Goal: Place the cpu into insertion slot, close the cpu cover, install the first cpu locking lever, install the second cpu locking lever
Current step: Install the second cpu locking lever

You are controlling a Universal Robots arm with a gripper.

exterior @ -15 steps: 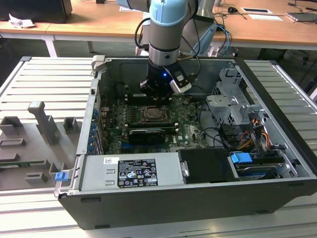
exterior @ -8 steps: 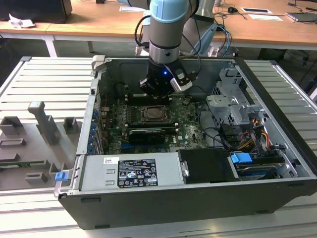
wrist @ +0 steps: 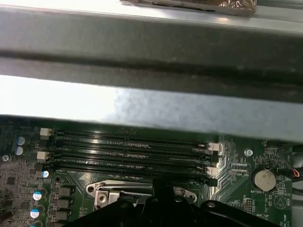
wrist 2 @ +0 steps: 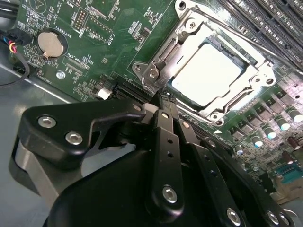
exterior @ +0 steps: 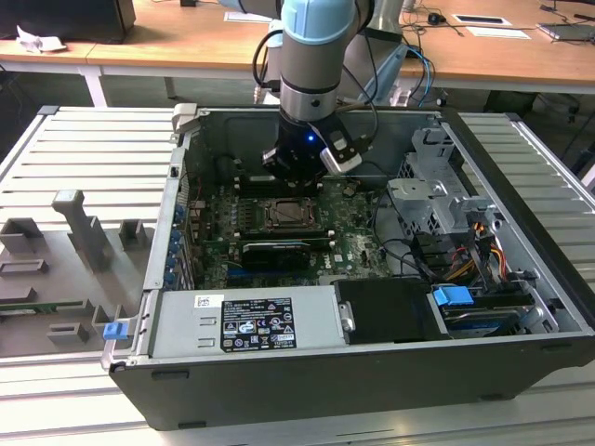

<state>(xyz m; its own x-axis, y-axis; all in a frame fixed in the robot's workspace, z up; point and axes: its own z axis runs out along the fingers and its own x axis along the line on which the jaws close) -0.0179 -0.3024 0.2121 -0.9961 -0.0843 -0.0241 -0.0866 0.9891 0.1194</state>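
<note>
The cpu (wrist 2: 206, 78) lies flat in the insertion slot (exterior: 284, 214), its pale face showing through the cutout of the cpu cover (wrist 2: 165, 54). The silver cover is down over the chip. My gripper (wrist 2: 164, 97) is shut, its two black fingers (wrist 2: 163, 137) pressed side by side. Their tips sit at the socket's edge, beside one corner of the frame; I cannot tell whether they touch it. In the exterior view the gripper (exterior: 299, 172) hangs inside the open computer case, just behind the socket. The socket's silver rim (wrist: 142, 191) shows in the first wrist view.
Long black memory strips (wrist: 132, 151) run beside the socket, under the case's metal wall (wrist: 142, 109). A coin battery (wrist 2: 49, 43) sits on the green board. A drive cage (exterior: 437, 200) with cables stands at the exterior view's right, and a grey power supply (exterior: 246, 321) in front.
</note>
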